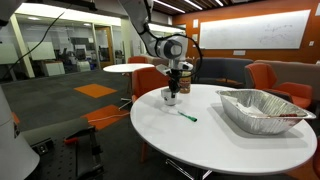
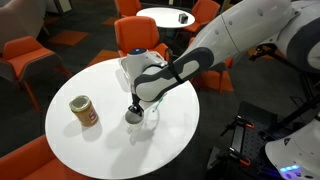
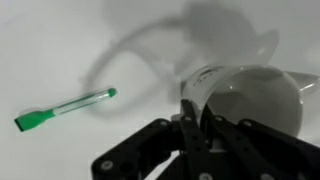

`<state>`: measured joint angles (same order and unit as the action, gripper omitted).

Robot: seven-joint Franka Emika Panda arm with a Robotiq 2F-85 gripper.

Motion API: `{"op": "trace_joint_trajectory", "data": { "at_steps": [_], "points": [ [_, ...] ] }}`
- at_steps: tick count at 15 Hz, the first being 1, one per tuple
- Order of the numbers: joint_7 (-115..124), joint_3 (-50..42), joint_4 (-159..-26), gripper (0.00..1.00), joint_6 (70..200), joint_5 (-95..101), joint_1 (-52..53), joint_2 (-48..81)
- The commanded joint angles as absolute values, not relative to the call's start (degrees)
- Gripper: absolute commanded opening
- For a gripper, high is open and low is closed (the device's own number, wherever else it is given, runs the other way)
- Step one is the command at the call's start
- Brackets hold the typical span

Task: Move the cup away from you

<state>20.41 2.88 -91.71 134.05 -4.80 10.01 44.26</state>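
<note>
The cup is a small white mug. It shows in both exterior views (image 1: 171, 98) (image 2: 133, 117) on the round white table, and fills the right of the wrist view (image 3: 255, 95). My gripper (image 1: 173, 88) (image 2: 136, 106) comes down from above. Its fingers (image 3: 195, 112) are shut on the cup's rim, one inside and one outside the wall. The cup looks slightly tilted. I cannot tell whether its base touches the table.
A green marker (image 1: 186, 116) (image 3: 65, 107) lies on the table beside the cup. A large foil tray (image 1: 262, 110) stands at one side of the table. A brown jar with a lighter lid (image 2: 84, 112) stands at another. Orange chairs (image 1: 270, 75) surround the table.
</note>
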Motion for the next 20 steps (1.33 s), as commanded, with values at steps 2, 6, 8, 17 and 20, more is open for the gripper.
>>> {"op": "trace_joint_trajectory", "data": {
  "at_steps": [2,6,8,17,20],
  "points": [
    [18.7,3.1,-84.0,0.37,128.7,-6.6,9.4,48.3],
    [11.1,4.8,-87.4,0.66,130.6,-6.7,7.8,44.6],
    [7.2,6.1,-90.1,0.81,131.6,-7.7,6.4,41.3],
    [9.9,-0.4,-106.2,1.00,112.7,4.9,6.9,18.9],
    [8.2,0.4,-113.4,1.00,114.6,5.9,6.0,11.5]
  ]
}}
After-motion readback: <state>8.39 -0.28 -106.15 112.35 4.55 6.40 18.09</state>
